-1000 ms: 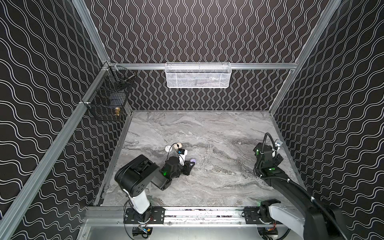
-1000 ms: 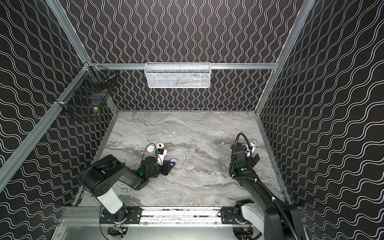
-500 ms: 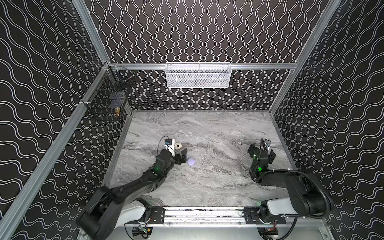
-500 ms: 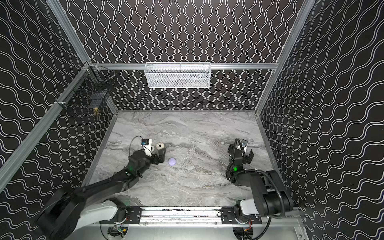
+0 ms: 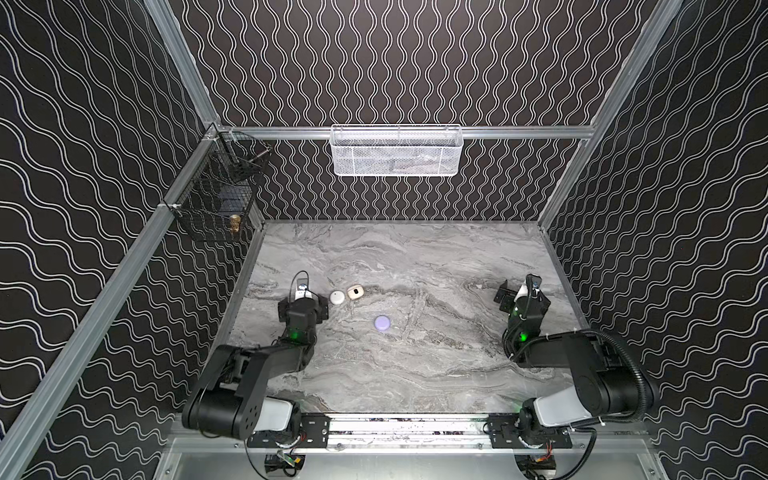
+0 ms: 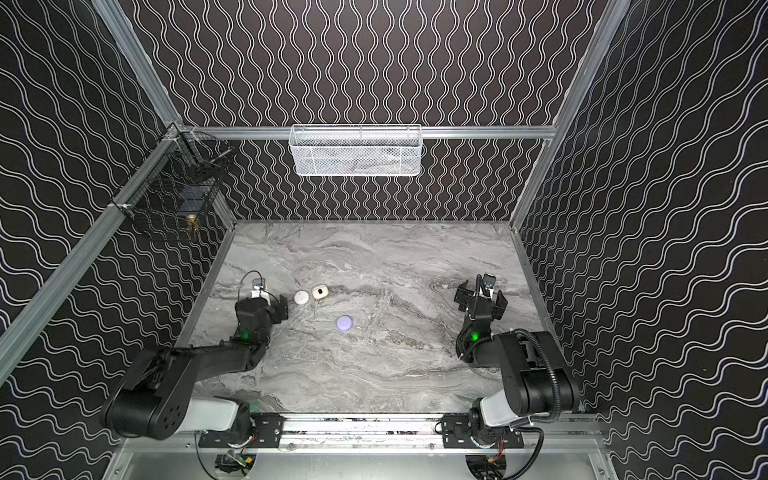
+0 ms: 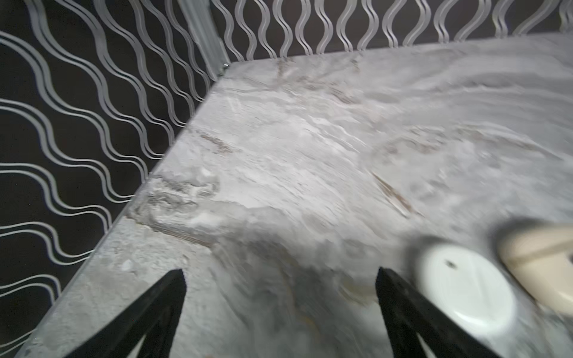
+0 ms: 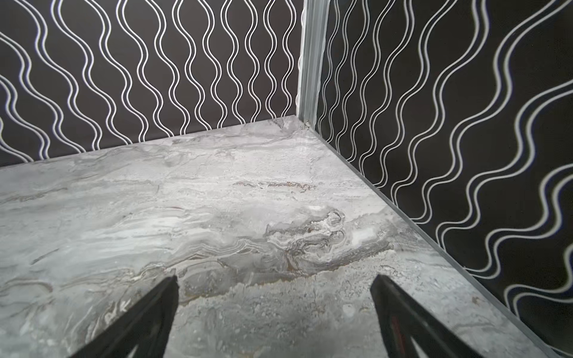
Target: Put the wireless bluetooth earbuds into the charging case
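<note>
Left wrist view puts the white case (image 7: 465, 288) closest. It is a round, flat charging case lying lid-up on the counter (image 7: 310, 139), shut. The beige case (image 7: 542, 263) lies just beside it with its seam closed too. No earbuds show loose anywhere on the marble. I judge that they sit inside the shut cases, though no open lid proves it.

In both top views a third, lavender case (image 5: 382, 323) lies near the counter's middle, also shut. The white and beige pair lie apart from it, at about its 10 o'clock. Lying flat on their broad faces, all three should stay put.

At the white case's 9 o'clock stands the left pincer (image 7: 280, 277). Its jaws are spread wide, with only bare marble between them. The white case lies just outside one finger, not between the two, so nothing is gripped. The wrist picture is smeared; in a top view a sliver of counter seems to part finger and case.

The right pincer (image 8: 274, 279) waits at the counter's 3 o'clock, close to the side wall and well apart from every case. Its jaws are wide and empty, aimed at the far corner.

With every lid down and both pincers empty at the sides, the insertion looks finished to me, with the arms placed to stay clear of the cases.
</note>
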Controlling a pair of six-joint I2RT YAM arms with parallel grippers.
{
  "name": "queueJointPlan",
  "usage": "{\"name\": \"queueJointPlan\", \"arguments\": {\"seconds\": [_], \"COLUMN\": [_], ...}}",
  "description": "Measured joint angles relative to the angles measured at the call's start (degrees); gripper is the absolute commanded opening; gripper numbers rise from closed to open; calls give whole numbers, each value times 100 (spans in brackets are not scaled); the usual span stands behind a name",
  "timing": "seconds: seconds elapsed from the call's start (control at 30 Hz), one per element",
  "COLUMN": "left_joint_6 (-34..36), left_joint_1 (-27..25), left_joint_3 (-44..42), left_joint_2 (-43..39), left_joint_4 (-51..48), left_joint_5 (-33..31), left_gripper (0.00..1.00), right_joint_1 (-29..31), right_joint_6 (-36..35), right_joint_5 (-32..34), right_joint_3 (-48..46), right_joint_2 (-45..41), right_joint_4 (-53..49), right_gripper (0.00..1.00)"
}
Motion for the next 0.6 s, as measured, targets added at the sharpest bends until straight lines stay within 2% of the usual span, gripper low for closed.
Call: {"name": "queueJointPlan", "arguments": {"seconds": [0.17,0.23,0.33,0.4,0.47,0.53,0.6], "left_joint_6": [63,87,107,105,127,227,236], "left_joint_1": [328,352,452,457,457,450,358], "left_joint_3": [273,470,415,76,-111,-17,289], "left_joint_2": [208,251,299,570,1281,1425,1421], "left_joint_4": [142,50,140,782,1495,997,1189], "left_joint_5": [490,708,765,870,988,1071,1019], "left_gripper": [99,99,99,99,99,99,99], "right_joint_1": [-205,-214,-208,-203,-203,-203,-203], "right_joint_6": [24,22,76,79,83,83,68], "right_joint_5": [-846,-868,-951,-997,-1016,-1019,-1021], "right_joint_3": [-286,-278,17,-17,22,72,7], "right_joint_2": [-13,142,59,144,105,92,162], "right_joint_4": [382,614,197,433,127,122,240], "right_gripper": [100,100,100,100,100,100,100]}}
